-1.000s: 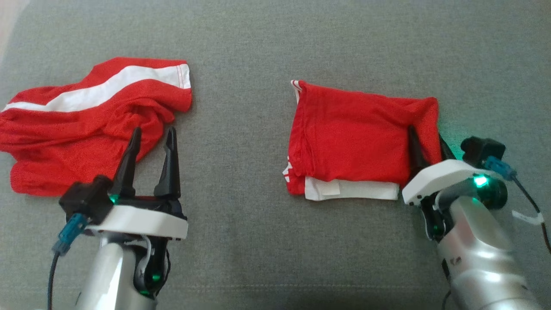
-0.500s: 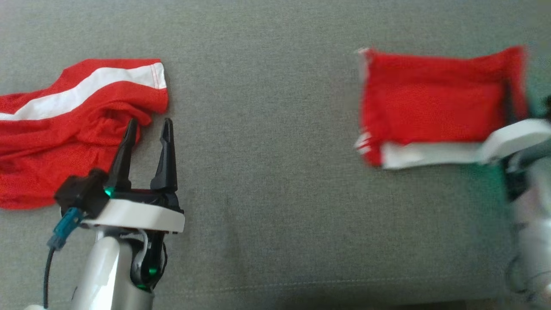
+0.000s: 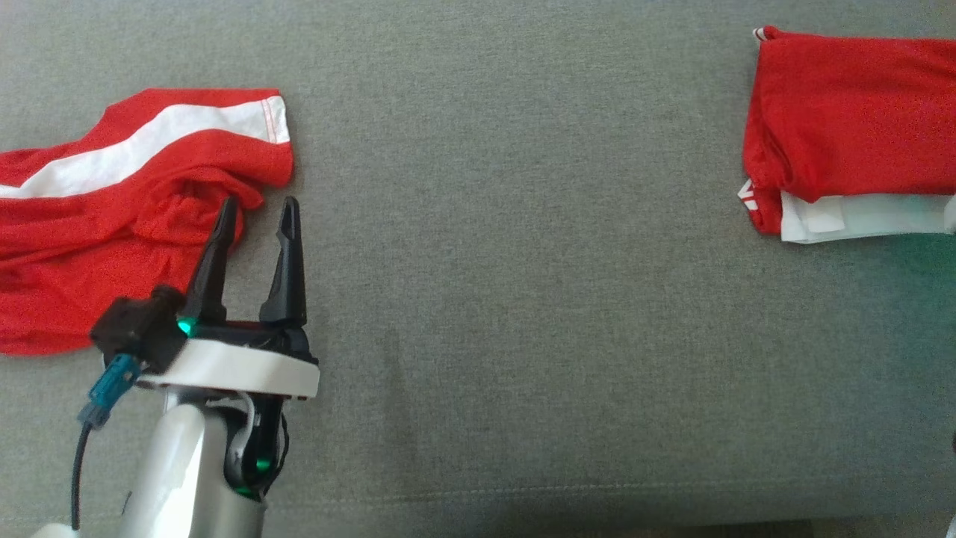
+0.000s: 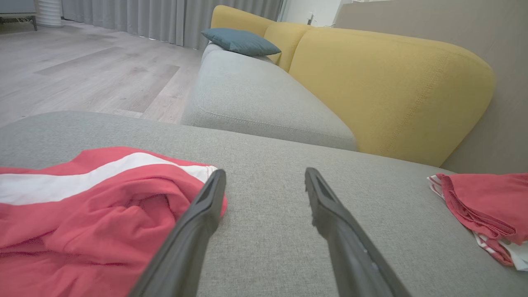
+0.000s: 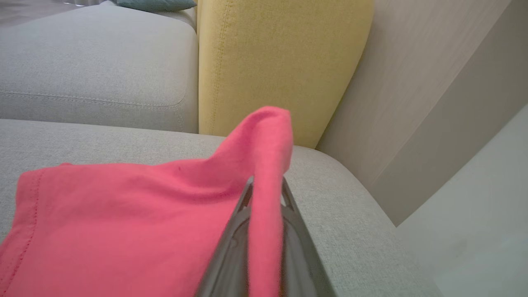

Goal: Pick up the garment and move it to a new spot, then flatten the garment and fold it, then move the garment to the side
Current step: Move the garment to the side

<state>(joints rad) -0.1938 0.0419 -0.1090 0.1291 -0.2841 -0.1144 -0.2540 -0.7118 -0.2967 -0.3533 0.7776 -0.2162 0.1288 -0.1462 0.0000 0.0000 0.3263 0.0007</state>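
Grey cushion (image 3: pixel 508 299) is carrying everything. The right tool (image 5: pixel 266 185) is pinching a raised fold of the folded garment (image 5: pixel 123 214); the rest is lying flat at the cushion's right end. Soft, light and limp, it is likely going to sag and unfold if lifted by one corner, so dragging it low by the thick edge is looking safer. Well apart, the left tool (image 3: pixel 259 203) is gaping wide, empty, at a crumpled garment's (image 3: pixel 112 224) edge. Beyond, a yellow backrest (image 5: pixel 280 53) and wood floor (image 4: pixel 82 70) are showing.
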